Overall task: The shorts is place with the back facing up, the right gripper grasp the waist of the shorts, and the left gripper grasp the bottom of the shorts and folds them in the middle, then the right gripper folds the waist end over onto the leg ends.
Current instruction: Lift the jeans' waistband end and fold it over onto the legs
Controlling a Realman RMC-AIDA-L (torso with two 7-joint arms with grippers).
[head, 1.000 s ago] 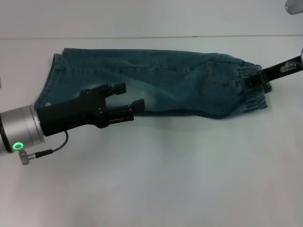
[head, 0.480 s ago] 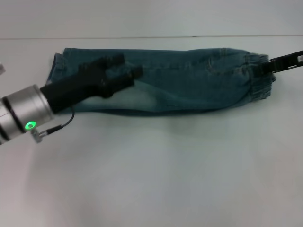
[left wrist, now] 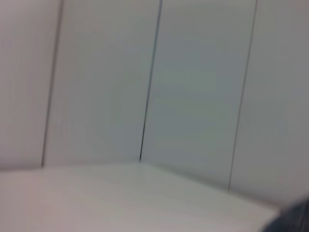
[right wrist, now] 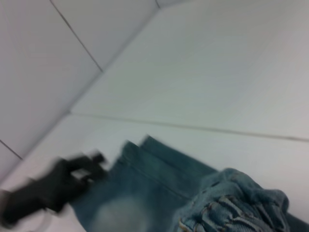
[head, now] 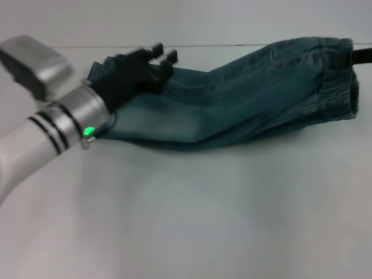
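Note:
The blue-green denim shorts (head: 232, 99) lie folded lengthwise across the table, leg ends to the left and waist to the right. The ruched waist (head: 336, 87) hangs raised off the table, held by my right gripper (head: 356, 56), of which only a black strip shows at the frame's right edge. In the right wrist view the waist (right wrist: 231, 205) bunches close to the camera. My left gripper (head: 163, 53) hovers over the leg ends (head: 116, 129), fingers apart and holding nothing. It also appears as the left gripper (right wrist: 94, 164) in the right wrist view, beside the far hem.
The white table (head: 203, 221) stretches wide in front of the shorts. A panelled wall (left wrist: 193, 87) rises just behind the table's far edge. My white left arm (head: 35, 145) crosses the front left corner.
The right gripper has raised the waist up and to the right, lifting that end off the table. The left gripper has swung across the leg ends.

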